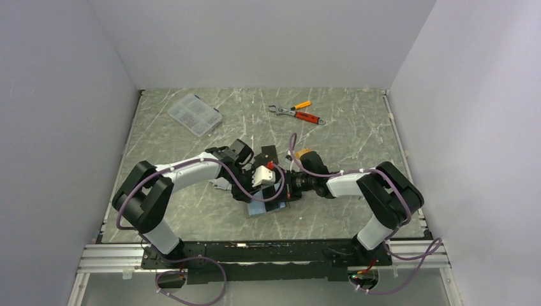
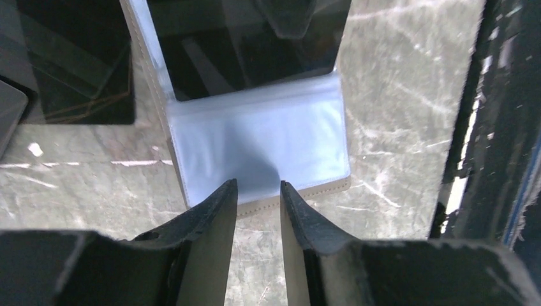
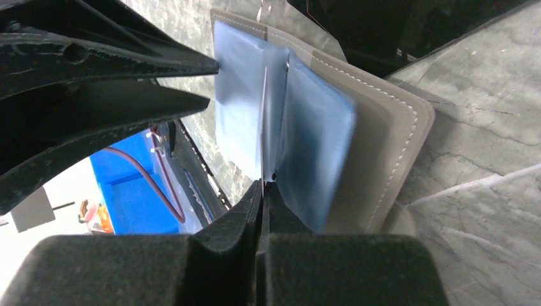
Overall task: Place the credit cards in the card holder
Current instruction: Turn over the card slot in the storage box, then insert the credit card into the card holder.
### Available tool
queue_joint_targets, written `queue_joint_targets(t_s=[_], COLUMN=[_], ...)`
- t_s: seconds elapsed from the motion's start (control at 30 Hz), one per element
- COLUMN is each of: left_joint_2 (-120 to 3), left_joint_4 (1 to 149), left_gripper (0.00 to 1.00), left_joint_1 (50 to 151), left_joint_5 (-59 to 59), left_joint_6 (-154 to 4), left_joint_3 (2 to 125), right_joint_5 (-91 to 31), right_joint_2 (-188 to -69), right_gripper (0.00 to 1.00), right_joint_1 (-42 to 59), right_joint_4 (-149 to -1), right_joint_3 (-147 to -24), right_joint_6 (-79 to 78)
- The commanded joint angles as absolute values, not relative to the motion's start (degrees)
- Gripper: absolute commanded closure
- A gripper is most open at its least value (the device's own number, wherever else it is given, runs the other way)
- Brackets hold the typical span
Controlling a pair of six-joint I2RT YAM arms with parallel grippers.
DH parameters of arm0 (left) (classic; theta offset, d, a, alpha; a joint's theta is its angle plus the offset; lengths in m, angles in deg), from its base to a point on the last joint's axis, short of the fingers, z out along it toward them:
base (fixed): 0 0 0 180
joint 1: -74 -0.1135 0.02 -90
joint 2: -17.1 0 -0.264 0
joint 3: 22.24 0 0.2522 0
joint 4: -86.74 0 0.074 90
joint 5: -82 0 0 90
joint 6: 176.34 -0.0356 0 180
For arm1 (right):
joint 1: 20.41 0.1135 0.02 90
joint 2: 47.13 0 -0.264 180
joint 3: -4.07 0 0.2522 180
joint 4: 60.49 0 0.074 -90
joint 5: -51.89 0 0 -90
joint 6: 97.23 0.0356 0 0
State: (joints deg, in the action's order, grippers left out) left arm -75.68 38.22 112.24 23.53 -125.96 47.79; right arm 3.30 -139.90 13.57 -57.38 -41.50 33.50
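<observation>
Seen from my remote station, the card holder (image 1: 258, 210) lies open at mid-tabletop (image 1: 357, 140) between both arms, with its blue-grey lining facing up. The left fingers (image 2: 210, 220) stand partly open, their tips at the edge of the lining, gripping nothing I can make out. The right fingers (image 3: 239, 220) are pinched tight on a thin silvery sheet (image 3: 263, 121), seen edge-on between two pockets; I cannot tell whether it is a card. A glossy black card (image 2: 242, 44) shows in the holder's other half.
</observation>
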Motion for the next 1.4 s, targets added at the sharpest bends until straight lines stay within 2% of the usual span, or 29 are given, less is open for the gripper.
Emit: queue_joint_targets(t_s=[0.0, 0.5, 0.97, 1.37], left_joint_2=[-76.08, -76.51, -75.46, -74.36], left_joint_4=[40.48, 42.89, 42.90, 41.54], left_gripper=[0.64, 0.68, 0.71, 0.72], left_joint_1=[113.18, 115.12, 115.86, 119.62], left_joint_5=[17.04, 12.82, 11.79, 13.22], left_joint_6=[-129.68, -130.85, -132.73, -136.06], left_joint_3=[45.76, 42.60, 42.17, 39.61], right_joint_5=[5.80, 13.50, 15.12, 10.47], right_joint_2=[-141.19, -144.46, -150.23, -140.88], right_gripper=[1.00, 1.00, 1.00, 1.00], right_joint_1=[13.18, 12.29, 12.08, 9.21], right_joint_4=[-54.29, -49.45, -64.68, -66.93], right_joint_3=[-41.75, -42.06, -50.16, -52.93], right_joint_6=[33.16, 35.00, 28.43, 27.97])
